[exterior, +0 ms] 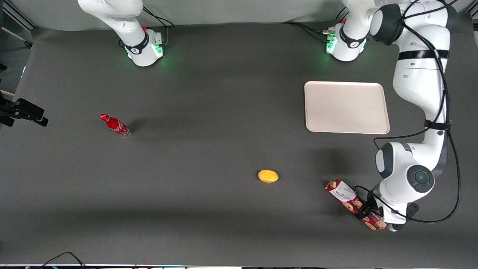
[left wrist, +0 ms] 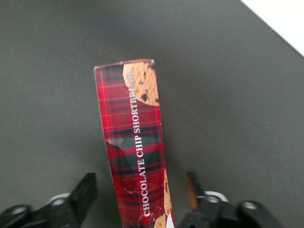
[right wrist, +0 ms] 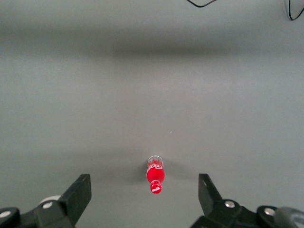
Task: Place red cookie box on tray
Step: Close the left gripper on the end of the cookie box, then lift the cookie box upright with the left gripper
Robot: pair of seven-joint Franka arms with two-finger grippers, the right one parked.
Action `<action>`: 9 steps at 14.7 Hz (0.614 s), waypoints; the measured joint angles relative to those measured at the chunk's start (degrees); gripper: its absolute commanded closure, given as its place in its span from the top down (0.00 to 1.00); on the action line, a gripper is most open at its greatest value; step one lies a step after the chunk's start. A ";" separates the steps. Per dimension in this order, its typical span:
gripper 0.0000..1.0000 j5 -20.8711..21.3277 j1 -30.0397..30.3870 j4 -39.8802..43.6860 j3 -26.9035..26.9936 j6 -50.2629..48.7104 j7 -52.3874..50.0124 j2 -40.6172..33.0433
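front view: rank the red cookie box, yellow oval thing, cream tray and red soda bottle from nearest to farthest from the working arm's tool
1. Long red cookie box, between the open tool fingers.
2. Small yellow oval object, toward the table's middle.
3. Cream-white rectangular tray, farther from the camera.
4. Small red soda bottle, toward the parked arm's end.

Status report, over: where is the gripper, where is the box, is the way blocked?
Gripper open, fingers astride red cookie box, gaps both sides. Box flat on table, nearer the front camera than tray. Tray bare, nothing between them.
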 measured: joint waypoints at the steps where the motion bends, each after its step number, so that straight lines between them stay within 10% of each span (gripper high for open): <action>1: 0.00 0.18 -0.07 -0.04 -0.03 0.00 0.00 0.33; 9: 0.00 0.96 -0.22 0.60 -0.10 -2.07 0.01 0.20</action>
